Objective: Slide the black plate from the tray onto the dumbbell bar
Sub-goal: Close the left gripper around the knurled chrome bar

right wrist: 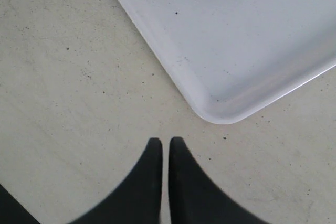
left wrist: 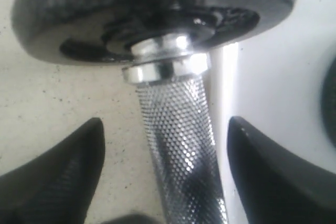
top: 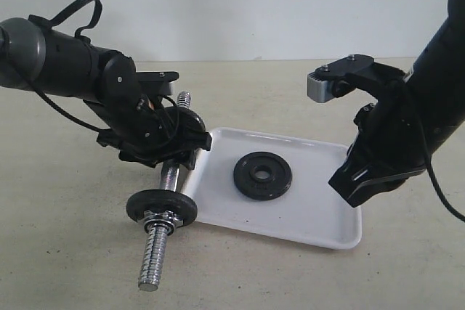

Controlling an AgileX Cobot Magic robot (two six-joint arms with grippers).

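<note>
My left jaws stood wide apart astride the dumbbell bar, presumably to steady it, while the black plate lay in the tray (my right jaws shut, empty, by its right edge).

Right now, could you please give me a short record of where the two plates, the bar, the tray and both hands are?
Loose plate: small round black iron disc, flat in the white plastic tray
Mounted plate: second black iron disc, already on the chrome dumbbell bar
Bar position: beside the tray's edge
Left hand: open, fingers either side of the bar's knurled middle, not touching
Right hand: shut, empty, above the beige table near a tray corner
</note>
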